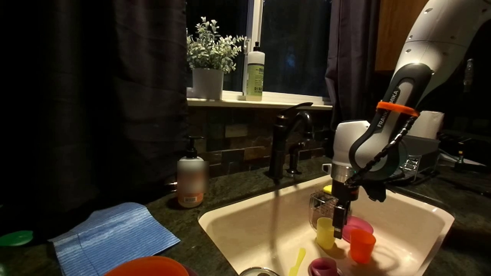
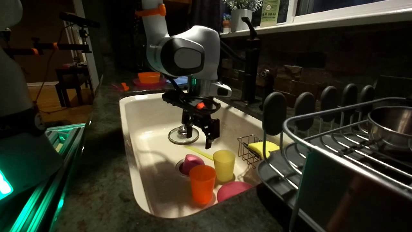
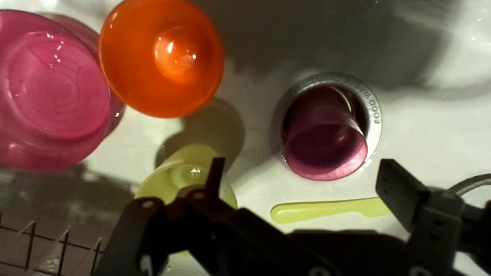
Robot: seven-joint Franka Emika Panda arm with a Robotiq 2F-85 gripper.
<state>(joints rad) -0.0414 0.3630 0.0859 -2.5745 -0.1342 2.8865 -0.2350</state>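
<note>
Where the dark stone surface (image 1: 195, 245) runs off to the left, there's a ribbed blue cloth (image 1: 115, 230) spread out, with an orange plastic bowl (image 1: 147, 267) near it sitting on a pink plate (image 2: 161, 84). Next along is a black-topped pump bottle (image 1: 191, 184), front too blurry to read. On the sill behind it: a bushy plant in a grey pot (image 1: 208, 82), then a green-labelled dish soap bottle (image 1: 255, 74). After those comes a dark metal faucet (image 1: 279, 149) beside the cream sink (image 1: 245, 214).

Down in the sink, still going right: a round clear glass lid (image 2: 183, 138), a thin yellow-green plastic knife (image 3: 326, 211), then a purplish-pink plastic cup (image 3: 322, 115) tilted over, base down in the metal-ringed drain (image 3: 374, 111). Right by that, a pale yellow plastic cup (image 1: 325, 234) stands upright, with a wire basket (image 1: 316, 209) behind it holding a yellow sponge (image 2: 262, 148).

The pincer (image 3: 303, 168) hangs above all that, fingers (image 3: 401, 191) spread wide and empty. In the wrist view one finger hides part of the yellow cup; the other covers the knife's far end.

Further over, a round pink plastic dish (image 3: 53, 92) sits just beside an upright orange plastic cup (image 1: 362, 247). Far right, up on the surface, there's a grey dish rack (image 1: 422, 149) with a steel pot (image 2: 389, 129).
</note>
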